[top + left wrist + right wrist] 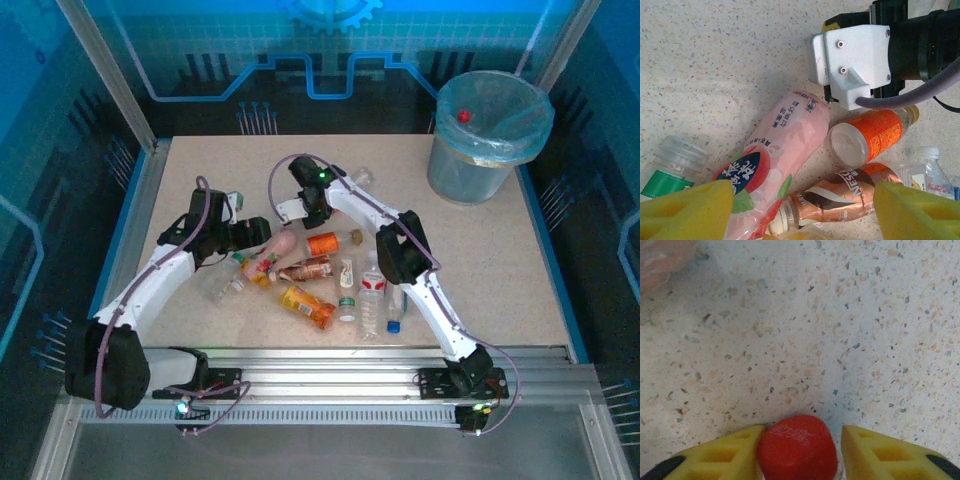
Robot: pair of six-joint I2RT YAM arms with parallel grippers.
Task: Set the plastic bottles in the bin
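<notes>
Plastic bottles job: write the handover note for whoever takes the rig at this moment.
Left pincer: open, empty, hovering over the pink bottle.
Right pincer: fingers close on either side of a red cap; a firm grip cannot be confirmed.
Things: the pile of bottles lies mid-table between the arms. The bin stands at the far right corner with a red-capped item inside.
Done: at most that one item binned.
Left: almost everything. The whole pile, pink bottle included, has to go into the bin.
</notes>
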